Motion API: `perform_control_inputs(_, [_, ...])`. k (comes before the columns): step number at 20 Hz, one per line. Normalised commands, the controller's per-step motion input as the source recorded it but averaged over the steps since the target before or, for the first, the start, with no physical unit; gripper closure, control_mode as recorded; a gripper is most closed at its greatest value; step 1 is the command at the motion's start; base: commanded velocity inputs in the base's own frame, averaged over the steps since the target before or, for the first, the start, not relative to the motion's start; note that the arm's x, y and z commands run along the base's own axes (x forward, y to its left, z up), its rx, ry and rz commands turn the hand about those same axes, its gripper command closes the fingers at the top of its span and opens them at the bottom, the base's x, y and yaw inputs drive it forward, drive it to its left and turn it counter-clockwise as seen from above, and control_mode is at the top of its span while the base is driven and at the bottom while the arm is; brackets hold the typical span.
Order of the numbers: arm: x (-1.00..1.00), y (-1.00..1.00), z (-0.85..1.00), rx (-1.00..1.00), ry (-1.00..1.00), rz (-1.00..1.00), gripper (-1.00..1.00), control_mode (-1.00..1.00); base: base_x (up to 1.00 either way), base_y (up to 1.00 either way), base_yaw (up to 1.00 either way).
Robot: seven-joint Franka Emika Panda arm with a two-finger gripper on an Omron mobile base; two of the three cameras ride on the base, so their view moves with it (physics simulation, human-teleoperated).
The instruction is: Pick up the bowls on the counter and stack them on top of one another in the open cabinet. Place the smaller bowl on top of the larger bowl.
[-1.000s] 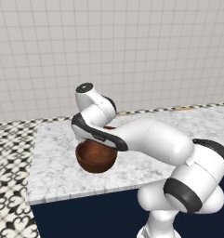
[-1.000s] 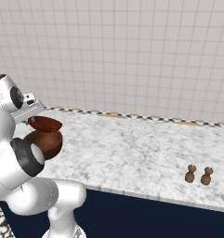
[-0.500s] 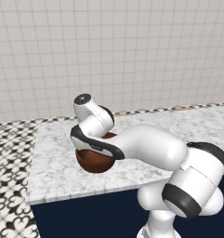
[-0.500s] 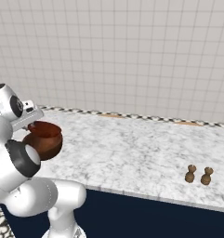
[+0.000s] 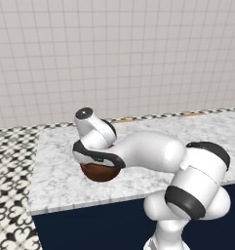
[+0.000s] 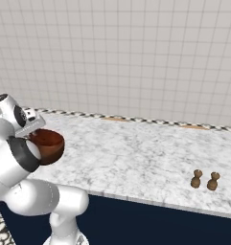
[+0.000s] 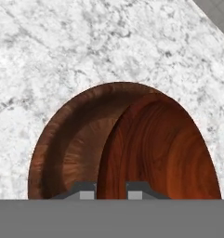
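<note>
1. Moving mainly downward since a second ago, the arm has lowered the held bowl into the other bowl.
2. The counter is a long marbled slab over a dark navy base, with a tiled wall behind it.
3. The smaller bowl (image 6: 49,145) hangs in the larger one on the counter near its front left corner, tilted in the hand view, its reddish streaked inside facing the camera.
4. The gripper (image 7: 111,189) has its jaws drawn narrow, clamped on the rim of that bowl (image 7: 132,144); the fingertips (image 7: 83,189) sit on either side of the wall.
5. Two small brown shakers (image 6: 204,180) stand side by side near the counter's front edge, towards its right end, well apart from the bowls.
</note>
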Motion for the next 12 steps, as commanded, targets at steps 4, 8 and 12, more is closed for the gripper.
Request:
perform_control_inputs(4, [0.13, 0.26, -0.33, 0.0, 0.0, 0.0, 1.0, -1.0, 0.0, 0.0, 0.0])
perform_control_inputs(8, [0.14, 0.04, -0.18, 0.01, 0.0, 0.0, 1.0, -1.0, 0.0, 0.0, 0.0])
perform_control_inputs(12, [0.02, 0.01, 0.03, 0.01, 0.0, 0.0, -1.0, -1.0, 0.0, 0.0, 0.0])
